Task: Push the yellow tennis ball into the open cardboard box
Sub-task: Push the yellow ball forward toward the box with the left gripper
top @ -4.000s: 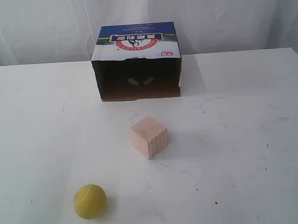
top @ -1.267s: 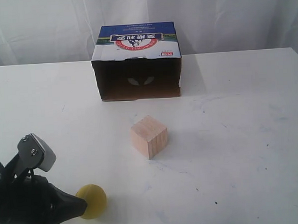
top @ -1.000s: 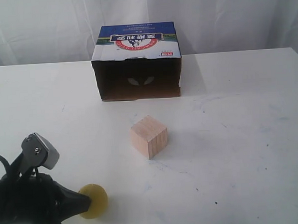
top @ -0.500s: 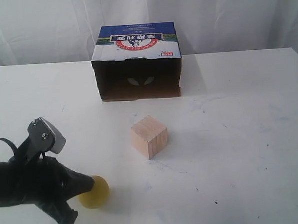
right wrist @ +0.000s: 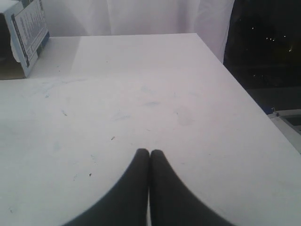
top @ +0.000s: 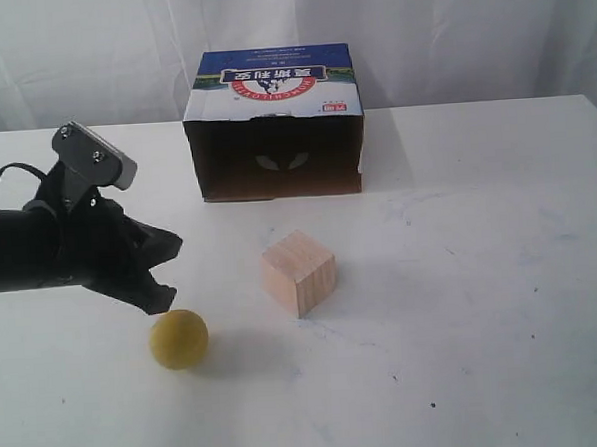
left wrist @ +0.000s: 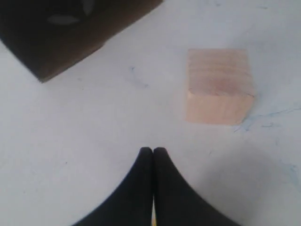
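The yellow tennis ball (top: 178, 339) lies on the white table, near the front left. My left gripper (top: 164, 276) is shut and hangs just above and behind the ball, apart from it. In the left wrist view its closed fingertips (left wrist: 153, 151) point toward the wooden cube, and only a yellow sliver of the ball shows between the fingers at the frame's edge. The open cardboard box (top: 275, 125) stands at the back centre, its dark opening facing the front. My right gripper (right wrist: 149, 152) is shut over bare table and does not show in the exterior view.
A pale wooden cube (top: 298, 273) sits between the ball and the box, slightly right of the ball; it also shows in the left wrist view (left wrist: 218, 86). The box's dark mouth (left wrist: 66, 33) appears there too. The table's right edge (right wrist: 244, 89) runs beside the right gripper.
The left arm has moved back from the front edge. The ball has rolled a little toward the back and now lies free of the gripper.
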